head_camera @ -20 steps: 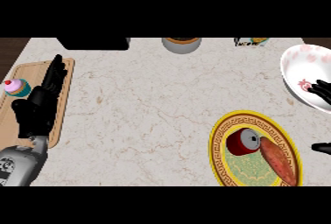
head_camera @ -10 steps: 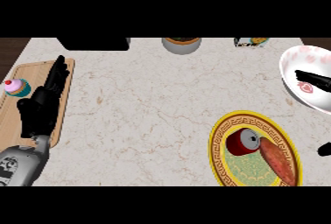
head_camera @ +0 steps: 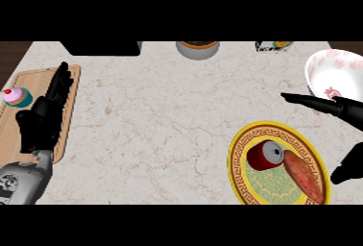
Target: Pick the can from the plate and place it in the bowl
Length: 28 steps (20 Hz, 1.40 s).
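Observation:
A red can (head_camera: 268,154) with a silver end stands upright on the yellow-rimmed patterned plate (head_camera: 236,161) at the lower right. The white bowl (head_camera: 327,72) with pink marks sits at the right edge, beyond the plate. My right hand (head_camera: 346,110) hovers open between bowl and plate. Its straight fingers (head_camera: 306,101) point left, and the thumb (head_camera: 347,169) hangs lower, right of the plate. It is apart from the can and holds nothing. My left hand (head_camera: 44,117) rests open over the wooden board, fingers pointing away.
A wooden cutting board (head_camera: 69,81) lies at the left with a pink cupcake (head_camera: 16,96) on it. Along the back edge stand a black box (head_camera: 99,47), a grey pot (head_camera: 197,48) and a small patterned item (head_camera: 273,45).
My right hand has come away from the bowl, moving left and toward the plate, with its fingers now stretched out between bowl and plate. The left hand has not moved.

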{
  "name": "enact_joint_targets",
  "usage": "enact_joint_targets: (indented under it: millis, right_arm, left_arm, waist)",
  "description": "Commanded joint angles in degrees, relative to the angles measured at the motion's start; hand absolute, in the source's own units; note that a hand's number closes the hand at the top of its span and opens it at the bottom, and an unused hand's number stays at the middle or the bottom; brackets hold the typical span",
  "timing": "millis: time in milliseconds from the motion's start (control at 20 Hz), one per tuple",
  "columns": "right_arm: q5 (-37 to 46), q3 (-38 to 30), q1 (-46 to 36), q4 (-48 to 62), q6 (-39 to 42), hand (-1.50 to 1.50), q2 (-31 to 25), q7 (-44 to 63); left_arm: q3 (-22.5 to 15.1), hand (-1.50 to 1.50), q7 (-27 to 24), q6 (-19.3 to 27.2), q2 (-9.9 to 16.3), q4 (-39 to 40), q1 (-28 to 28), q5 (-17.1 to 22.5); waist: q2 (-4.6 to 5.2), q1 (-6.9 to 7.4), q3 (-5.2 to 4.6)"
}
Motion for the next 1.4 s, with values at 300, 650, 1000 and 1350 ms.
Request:
enact_joint_targets:
  millis: [300,650,1000,1350]
  right_arm:
    - [12.8,5.7,0.1,-4.9,1.7,-1.5,5.2,10.3]
    - [20.2,5.3,1.6,-2.5,1.4,-1.5,13.0,13.8]
    - [27.7,4.0,-0.2,3.7,1.1,-1.5,19.7,10.1]
    - [33.9,2.4,0.6,7.8,1.1,-1.5,22.3,5.7]
  left_arm:
    - [-0.2,0.0,1.2,0.3,-3.5,-1.1,0.5,-4.0]
    - [4.2,0.0,1.7,-4.5,-3.3,-1.9,1.6,-3.3]
    - [5.9,0.0,0.3,-6.1,-6.1,-0.8,0.9,-6.4]
    - [7.4,0.0,2.1,-8.3,-7.9,-3.6,2.5,-8.2]
  waist:
    - [0.01,0.0,0.04]
    - [0.03,-0.07,0.04]
    - [0.08,0.07,0.05]
    - [0.05,0.04,0.05]
